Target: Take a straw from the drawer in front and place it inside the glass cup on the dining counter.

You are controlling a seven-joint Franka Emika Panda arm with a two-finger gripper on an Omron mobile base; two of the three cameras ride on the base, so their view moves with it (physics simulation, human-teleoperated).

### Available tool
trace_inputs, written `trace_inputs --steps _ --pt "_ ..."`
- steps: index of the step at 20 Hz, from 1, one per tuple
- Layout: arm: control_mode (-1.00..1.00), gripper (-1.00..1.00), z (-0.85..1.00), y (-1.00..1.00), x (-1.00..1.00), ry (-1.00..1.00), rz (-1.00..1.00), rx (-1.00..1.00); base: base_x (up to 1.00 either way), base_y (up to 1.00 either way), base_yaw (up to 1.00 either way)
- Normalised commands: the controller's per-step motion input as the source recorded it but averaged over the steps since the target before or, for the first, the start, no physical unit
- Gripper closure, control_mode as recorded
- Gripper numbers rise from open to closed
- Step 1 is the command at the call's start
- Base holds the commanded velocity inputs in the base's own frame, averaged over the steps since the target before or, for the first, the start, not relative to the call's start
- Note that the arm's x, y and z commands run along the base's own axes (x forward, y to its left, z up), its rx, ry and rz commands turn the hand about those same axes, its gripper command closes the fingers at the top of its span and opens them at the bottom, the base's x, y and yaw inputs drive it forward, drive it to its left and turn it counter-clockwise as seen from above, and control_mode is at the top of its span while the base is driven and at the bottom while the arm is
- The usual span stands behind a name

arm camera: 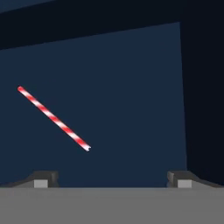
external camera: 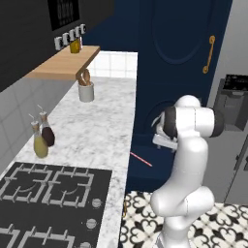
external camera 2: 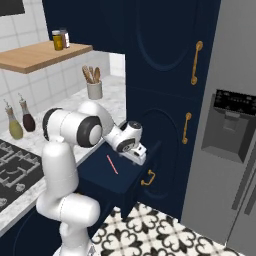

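Observation:
The navy drawer (external camera 2: 102,175) stands pulled out below the worktop, its small brass handle (external camera 2: 148,177) facing the room. The red and white striped straw (arm camera: 54,118) lies flat and slanted on the drawer floor (arm camera: 131,96); it also shows as straw (external camera 2: 112,164) and straw (external camera: 141,160). My gripper (external camera 2: 141,158) hangs over the drawer's outer end, pointing down, open, with nothing between its fingertips (arm camera: 43,179). The straw lies left of the gripper (arm camera: 111,180) and apart from it. The glass cup and the dining counter are out of view.
Left of the drawer runs a marble worktop (external camera: 97,131) with a black stove (external camera: 48,193), two oil bottles (external camera: 42,135) and a white crock of wooden utensils (external camera: 86,89). Tall navy doors (external camera 2: 165,65) rise behind the drawer, with a grey fridge (external camera 2: 230,125) on the right.

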Motion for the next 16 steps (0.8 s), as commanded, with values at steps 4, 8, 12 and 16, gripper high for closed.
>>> trace_inputs --steps 4,8,12,16 --pt "-1.00 -1.00 -0.57 0.00 0.22 0.05 0.00 -0.14 0.00 0.00 0.00" --pt "-1.00 -1.00 -0.52 -0.13 0.06 0.01 0.00 -0.10 0.00 0.00 0.00" --pt "-1.00 -1.00 -0.43 -0.54 0.00 0.00 0.00 -0.08 0.00 0.00 0.00" --pt "-1.00 -1.00 -0.23 -0.97 -0.19 0.00 -0.02 -0.08 0.00 0.00 0.00"
